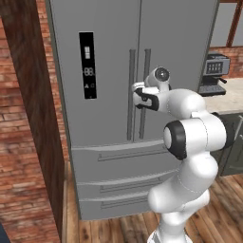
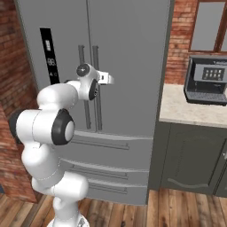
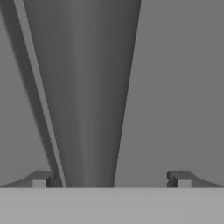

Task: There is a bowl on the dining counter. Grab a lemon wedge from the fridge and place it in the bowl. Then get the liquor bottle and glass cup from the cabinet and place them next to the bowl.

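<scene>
Grey steel fills the middle of each base view: the fridge (image 1: 118,114) stands shut, and your arm reaches to its two vertical door handles. In the hand view, the handle (image 3: 87,109) runs as a long bar from the top of the frame down to the bottom, between the two fingertips (image 3: 41,178) but well off centre, close against the left one. Its long axis is upright in the room, so the jaws straddle it crosswise. You have the jaws (image 3: 109,179) fully open, holding nothing; whether a pad already touches the bar you can't tell.

In the left base view the hand sits at centre frame on the right-hand handle (image 1: 144,95); in the right base view it covers the same bar (image 2: 96,84), left of centre.

The lemon wedge is presumably behind these doors, since nothing of the interior shows. The bowl, bottle and cup are not something you can place from here.

As for writing, the dark display panel (image 1: 87,65) in the upper left of the fridge carries pale symbols too blurred to read. The coffee machine (image 2: 206,80) on the counter (image 2: 190,113) at right has a screen with small icons, also illegible.
</scene>
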